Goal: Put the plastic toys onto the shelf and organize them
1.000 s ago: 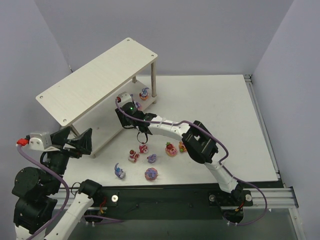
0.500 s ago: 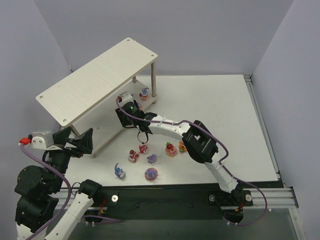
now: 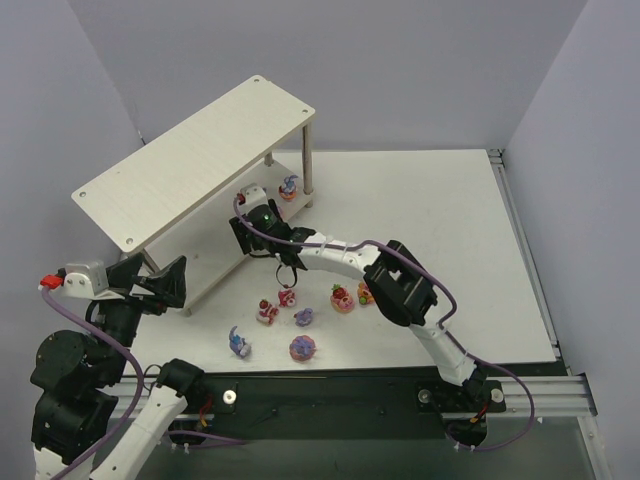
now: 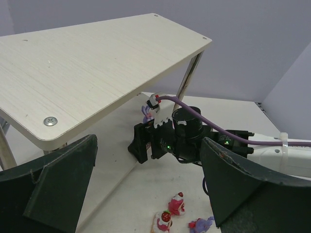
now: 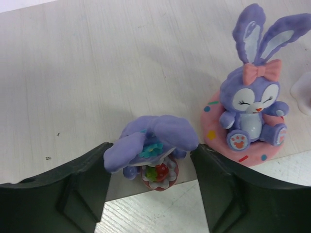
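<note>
The right arm reaches under the top board of the shelf [image 3: 200, 155]. In the wrist view the right pincer [image 5: 149, 162] stands over the lower board [image 5: 73, 73], with one dark finger [image 5: 82, 189] on each side of a small purple bunny [image 5: 150, 143] that has a strawberry cup in front of it. The bunny stands on the board near its front edge. The fingers are very near its ears, and I cannot tell if they press on it or not.

Just beside it on the same board sits a second bunny [image 5: 250, 109] on a pink base, upright, close to the white leg [image 3: 307, 160] of the shelf.

The left pincer [image 3: 158, 278] is spread wide and holds nothing, near the shelf's left end.

Seven toys lie on the bench [image 3: 430, 220] in front of the shelf, among them a red-pink bear [image 3: 343, 298] and an orange figure [image 3: 365, 293] that touch each other, under the right arm.
</note>
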Robot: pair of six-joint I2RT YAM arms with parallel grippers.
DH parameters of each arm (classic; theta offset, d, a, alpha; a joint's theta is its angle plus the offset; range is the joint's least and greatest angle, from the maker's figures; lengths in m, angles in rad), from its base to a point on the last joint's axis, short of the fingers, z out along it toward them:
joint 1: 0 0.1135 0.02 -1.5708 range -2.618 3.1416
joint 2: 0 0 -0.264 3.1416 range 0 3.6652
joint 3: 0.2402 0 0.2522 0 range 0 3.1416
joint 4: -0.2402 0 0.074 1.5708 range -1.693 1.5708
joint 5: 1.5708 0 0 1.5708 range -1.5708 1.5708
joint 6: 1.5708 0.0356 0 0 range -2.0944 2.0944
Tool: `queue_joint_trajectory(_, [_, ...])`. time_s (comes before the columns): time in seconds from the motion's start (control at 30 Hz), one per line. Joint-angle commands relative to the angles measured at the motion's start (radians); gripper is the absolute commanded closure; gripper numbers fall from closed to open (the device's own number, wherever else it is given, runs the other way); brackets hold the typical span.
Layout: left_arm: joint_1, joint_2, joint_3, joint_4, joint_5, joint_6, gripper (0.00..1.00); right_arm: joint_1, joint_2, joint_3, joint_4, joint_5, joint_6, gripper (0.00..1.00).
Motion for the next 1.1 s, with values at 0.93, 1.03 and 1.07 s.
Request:
queue_joint_trajectory(0.93, [-0.005, -0.056, 0.142, -0.264, -0.034, -0.054, 0.03, 0.112, -0.723, -0.595, -0.075, 0.128, 0.062, 0.09])
queue_joint_trajectory(1.03, [-0.005, -0.117, 0.079, -0.252, -0.069, -0.045, 0.03, 0.201, -0.833, -0.683, -0.203, 0.216, 0.093, 0.05])
queue_joint_trajectory(1.07, [-0.007, -0.137, 0.018, -0.217, -0.088, -0.043, 0.03, 0.248, -0.856, -0.721, -0.277, 0.233, 0.137, 0.05])
